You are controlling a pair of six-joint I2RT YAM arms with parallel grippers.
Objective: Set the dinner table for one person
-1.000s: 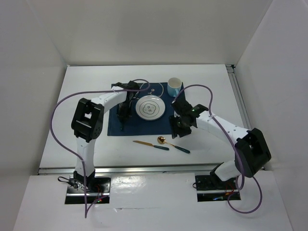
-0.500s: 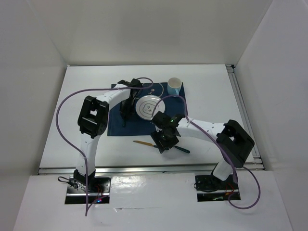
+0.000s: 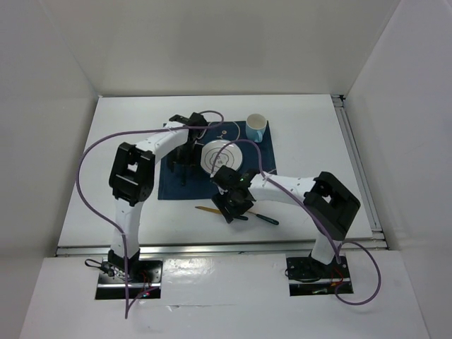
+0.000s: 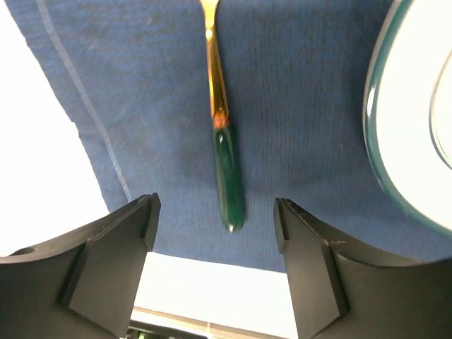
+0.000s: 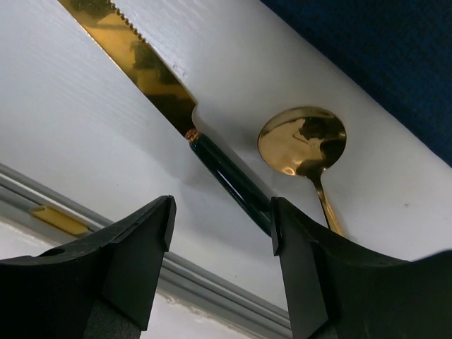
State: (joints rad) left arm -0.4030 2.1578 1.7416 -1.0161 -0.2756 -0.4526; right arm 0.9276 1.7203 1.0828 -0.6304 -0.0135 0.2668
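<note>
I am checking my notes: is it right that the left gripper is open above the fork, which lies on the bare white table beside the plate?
Not quite. The fork lies on the navy placemat, not on the bare table; the left wrist view shows it. The left gripper is open above it, with the plate beside it.

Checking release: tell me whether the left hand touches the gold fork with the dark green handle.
Apart. Left wrist view: navy placemat shows on both sides between the fork and the open left hand.
</note>
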